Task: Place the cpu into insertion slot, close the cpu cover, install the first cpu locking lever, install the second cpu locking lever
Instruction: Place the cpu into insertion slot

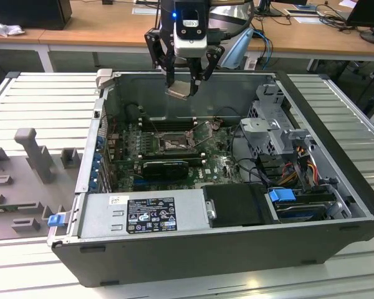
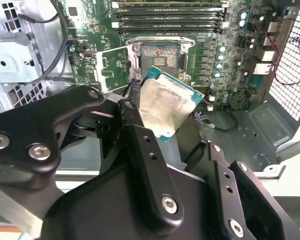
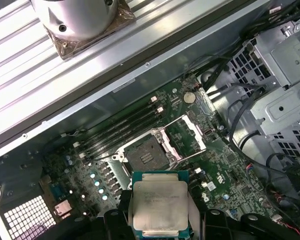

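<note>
My gripper (image 1: 186, 82) hangs above the open computer case, shut on the cpu (image 1: 179, 92). The cpu is a flat square chip with a pale metal top, held tilted between the black fingers in the second wrist view (image 2: 167, 107) (image 3: 160, 205). Below it on the green motherboard lies the insertion slot (image 1: 173, 144) (image 2: 160, 57) (image 3: 147, 157), a dark square recess that stands uncovered. The cpu cover (image 1: 206, 131) (image 2: 112, 65) (image 3: 187, 135) is swung open beside the slot. The chip is well above the slot and apart from it.
Long black memory slots (image 1: 165, 123) run behind the socket and a long black card (image 1: 165, 167) lies in front of it. A power supply (image 1: 149, 215) fills the case's near side. A drive cage with cables (image 1: 274, 134) stands at the exterior view's right. Grey fixtures (image 1: 34, 152) sit outside, left.
</note>
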You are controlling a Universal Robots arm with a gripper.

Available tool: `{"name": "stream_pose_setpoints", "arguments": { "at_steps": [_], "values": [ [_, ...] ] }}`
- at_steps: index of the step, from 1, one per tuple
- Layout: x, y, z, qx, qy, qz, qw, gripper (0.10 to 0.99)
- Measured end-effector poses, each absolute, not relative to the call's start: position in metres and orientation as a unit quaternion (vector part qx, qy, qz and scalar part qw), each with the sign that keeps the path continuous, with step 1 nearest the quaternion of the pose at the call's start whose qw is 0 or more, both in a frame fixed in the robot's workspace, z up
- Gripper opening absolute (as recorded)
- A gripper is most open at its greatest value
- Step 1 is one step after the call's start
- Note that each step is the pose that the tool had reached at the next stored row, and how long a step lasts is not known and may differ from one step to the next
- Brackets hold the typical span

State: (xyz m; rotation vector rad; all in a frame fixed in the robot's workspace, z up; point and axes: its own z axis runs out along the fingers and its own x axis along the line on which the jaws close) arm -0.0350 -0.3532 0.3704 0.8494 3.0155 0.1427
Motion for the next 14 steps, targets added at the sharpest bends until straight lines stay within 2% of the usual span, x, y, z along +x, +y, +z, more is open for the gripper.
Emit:
{"name": "stream_pose_setpoints", "arguments": {
  "at_steps": [14],
  "values": [
    [-0.035, -0.3532, 0.3704, 0.304, 0.952, 0.045, 0.004, 0.529]
  ]
}}
